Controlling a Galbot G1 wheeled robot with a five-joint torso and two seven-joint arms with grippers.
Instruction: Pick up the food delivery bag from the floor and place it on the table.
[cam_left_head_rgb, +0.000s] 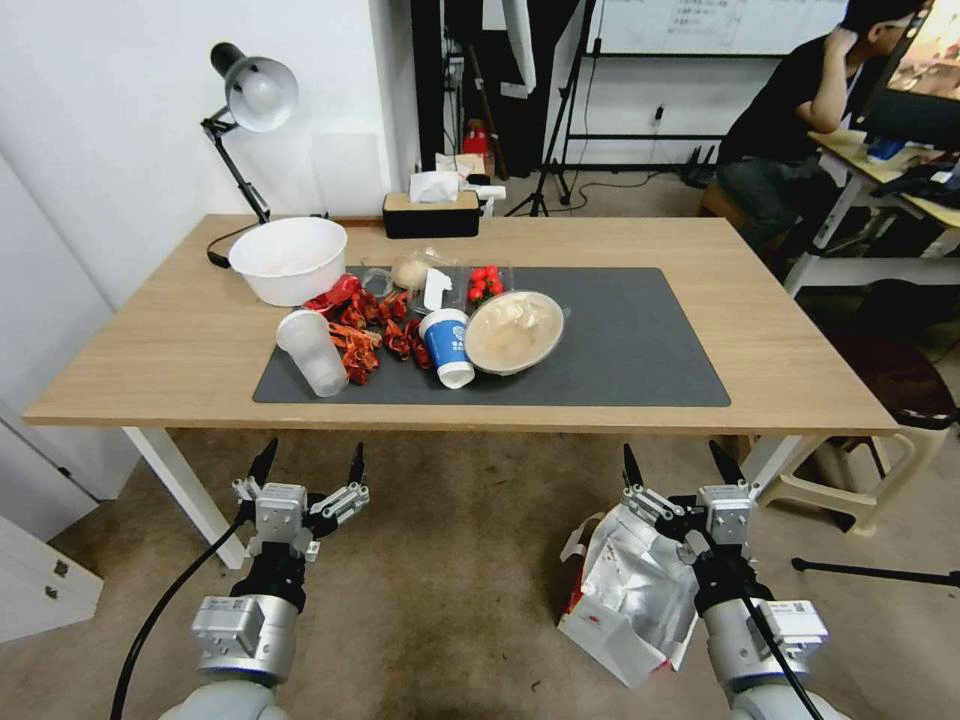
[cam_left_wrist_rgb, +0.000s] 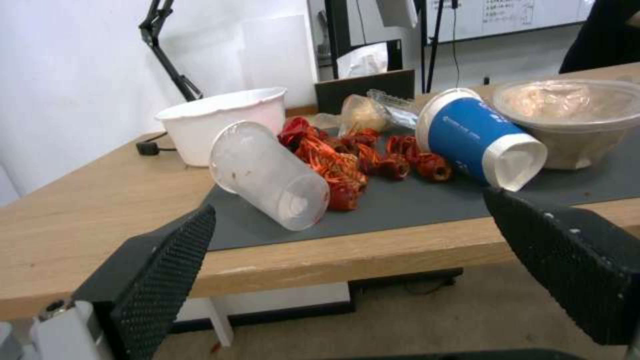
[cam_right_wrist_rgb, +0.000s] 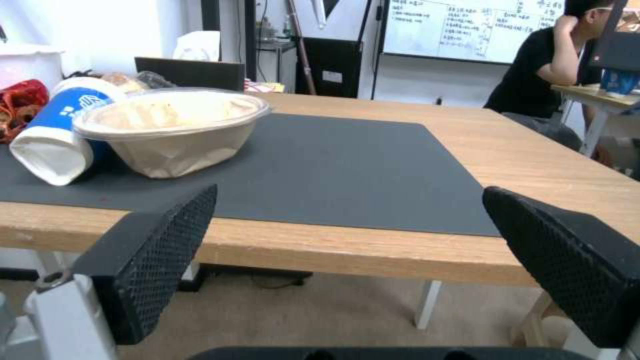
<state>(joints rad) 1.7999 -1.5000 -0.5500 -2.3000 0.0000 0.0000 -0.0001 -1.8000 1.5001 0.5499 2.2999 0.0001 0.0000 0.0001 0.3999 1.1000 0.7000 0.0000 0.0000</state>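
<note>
The food delivery bag (cam_left_head_rgb: 630, 590) lies on its side on the floor (cam_left_head_rgb: 460, 560), white with a red side panel and its silver foil lining showing at the open mouth. My right gripper (cam_left_head_rgb: 675, 460) hovers open above the bag's mouth with nothing between its fingers (cam_right_wrist_rgb: 160, 260); whether it touches the bag is unclear. My left gripper (cam_left_head_rgb: 310, 465) is open and empty over bare floor, near the table's front edge. The table (cam_left_head_rgb: 800, 350) stands just ahead of both grippers, light wood with a dark grey mat (cam_left_head_rgb: 620, 350). The right half of the mat (cam_right_wrist_rgb: 347, 170) is bare.
On the mat's left half lie a tipped clear cup (cam_left_head_rgb: 312, 352), red crayfish (cam_left_head_rgb: 360, 335), a tipped blue paper cup (cam_left_head_rgb: 446, 345) and a lidded bowl (cam_left_head_rgb: 514, 331). A white bowl (cam_left_head_rgb: 288, 258), tissue box (cam_left_head_rgb: 431, 213) and lamp (cam_left_head_rgb: 250, 100) stand behind. A stool (cam_left_head_rgb: 880, 440) stands at the right.
</note>
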